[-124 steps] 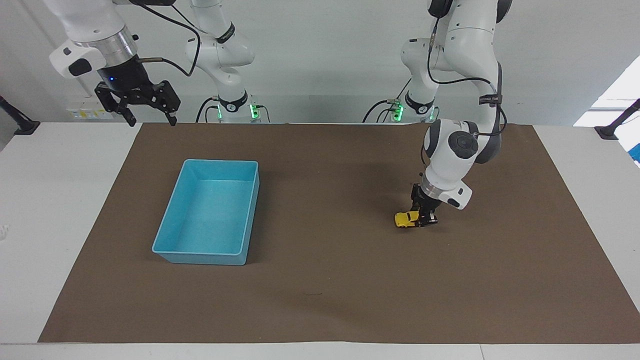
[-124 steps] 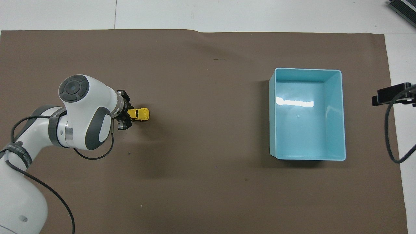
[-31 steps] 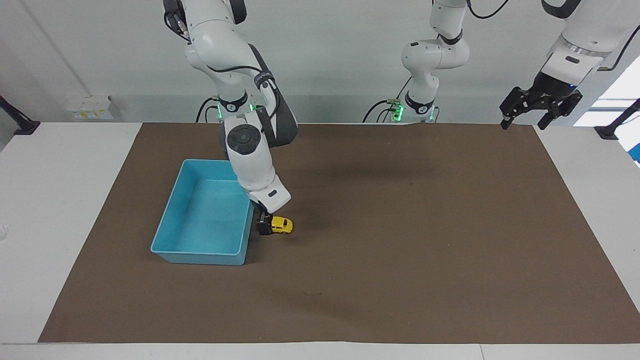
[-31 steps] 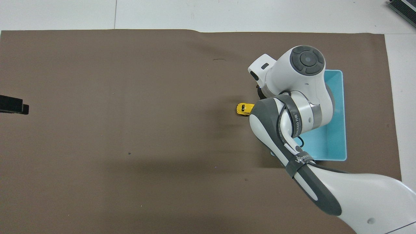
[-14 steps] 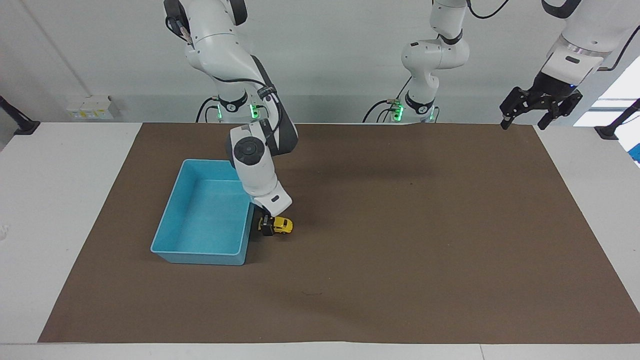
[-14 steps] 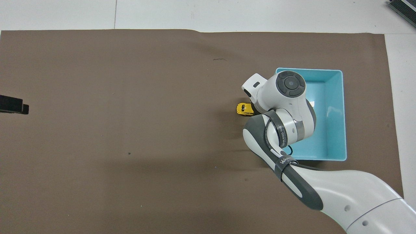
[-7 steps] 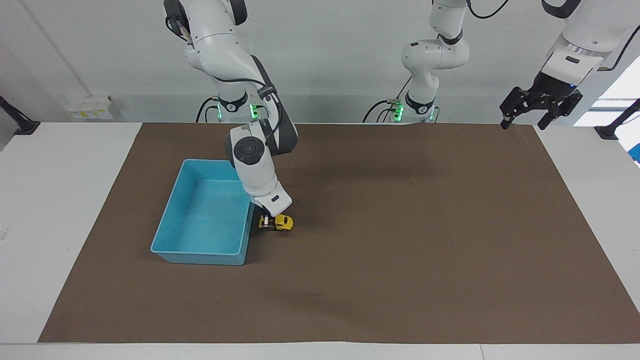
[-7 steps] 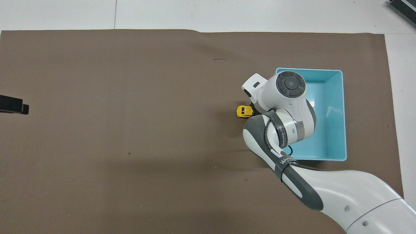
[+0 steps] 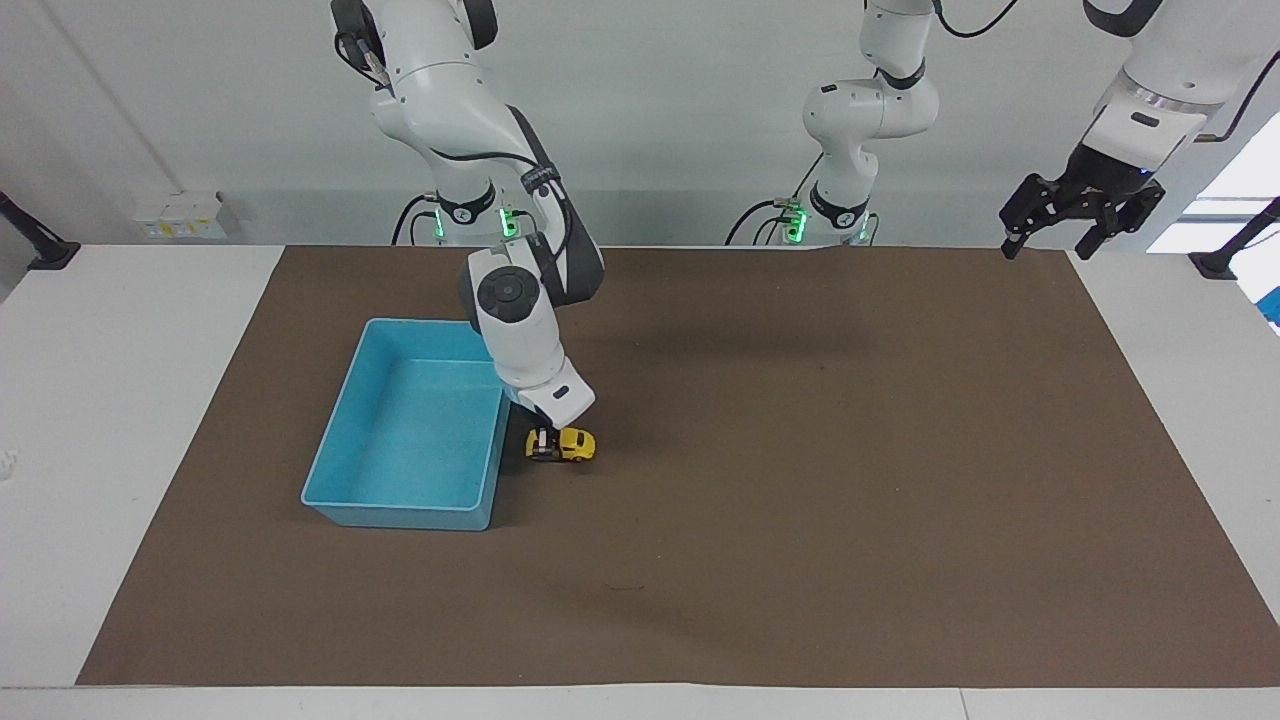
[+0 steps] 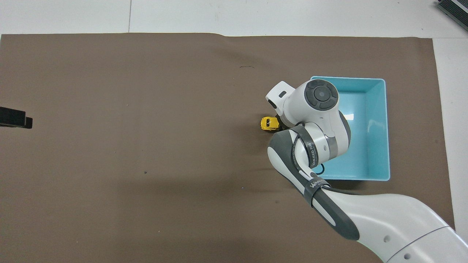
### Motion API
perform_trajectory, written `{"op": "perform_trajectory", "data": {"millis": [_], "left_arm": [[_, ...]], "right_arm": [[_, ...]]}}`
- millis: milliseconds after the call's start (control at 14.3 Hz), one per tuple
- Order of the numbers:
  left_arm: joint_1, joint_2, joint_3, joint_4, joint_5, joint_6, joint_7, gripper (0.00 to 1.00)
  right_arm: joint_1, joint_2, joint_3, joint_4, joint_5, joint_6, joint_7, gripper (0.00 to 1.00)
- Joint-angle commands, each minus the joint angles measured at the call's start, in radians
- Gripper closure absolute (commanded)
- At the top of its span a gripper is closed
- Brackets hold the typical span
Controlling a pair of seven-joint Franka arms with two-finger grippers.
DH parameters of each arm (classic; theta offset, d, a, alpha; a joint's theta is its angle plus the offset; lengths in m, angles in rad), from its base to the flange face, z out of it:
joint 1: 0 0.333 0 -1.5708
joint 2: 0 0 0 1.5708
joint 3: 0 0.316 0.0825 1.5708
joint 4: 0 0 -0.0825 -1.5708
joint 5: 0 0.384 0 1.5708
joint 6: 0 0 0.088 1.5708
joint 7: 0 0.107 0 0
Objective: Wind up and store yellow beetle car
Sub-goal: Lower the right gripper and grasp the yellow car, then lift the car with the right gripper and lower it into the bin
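The yellow beetle car (image 9: 574, 443) is at the mat just beside the blue tray (image 9: 338, 417), on the side toward the left arm's end. My right gripper (image 9: 546, 443) comes down from above and is shut on the car's tray-side end. In the overhead view the car (image 10: 267, 124) pokes out from under the right wrist, which hides the gripper itself, next to the tray's (image 10: 384, 146) wall. My left gripper (image 9: 1076, 214) is open and empty, and it waits high over the mat's corner at the left arm's end.
A brown mat (image 9: 800, 520) covers most of the white table. The blue tray holds nothing. The left gripper's tip (image 10: 14, 117) shows at the overhead view's edge.
The right gripper closed on the car's end beside the tray and has shifted it a little away from the tray, toward the left arm's end. The left arm earlier held the car and has since moved up high.
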Motion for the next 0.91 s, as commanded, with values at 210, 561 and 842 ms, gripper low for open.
{"op": "perform_trajectory", "data": {"millis": [210, 561, 842], "left_arm": [[0.015, -0.009, -0.007, 0.006, -0.01, -0.013, 0.007, 0.0], [0.015, -0.009, -0.007, 0.006, -0.01, -0.013, 0.007, 0.0], [0.015, -0.009, -0.007, 0.006, -0.01, -0.013, 0.007, 0.0]], "right_arm": [[-0.001, -0.054, 0.002, 0.074, -0.002, -0.139, 0.019, 1.0], [-0.021, -0.172, -0.001, 0.074, 0.001, -0.295, 0.003, 1.0], [-0.079, -0.209, -0.008, 0.073, 0.002, -0.361, -0.089, 1.0]]}}
